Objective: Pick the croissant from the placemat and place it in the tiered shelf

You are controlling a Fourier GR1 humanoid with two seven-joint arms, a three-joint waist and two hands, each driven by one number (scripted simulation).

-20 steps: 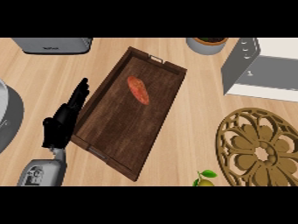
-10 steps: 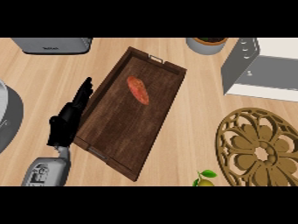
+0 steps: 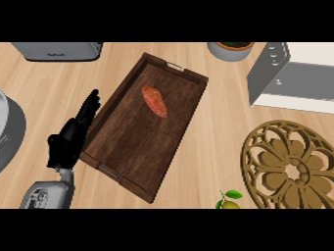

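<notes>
On the tray (image 3: 137, 142): croissant (image 3: 154, 101) untouched | left hand (image 3: 72, 137) open beside rim | advice: reach over rim, close around croissant's middle

A grey toaster (image 3: 59, 51) sits at the counter's far edge — a potted plant (image 3: 231, 50) further right. A gold openwork trivet (image 3: 299, 165) lies near right, beside what looks like a small yellow fruit (image 3: 229, 203) — partly cropped.
</notes>
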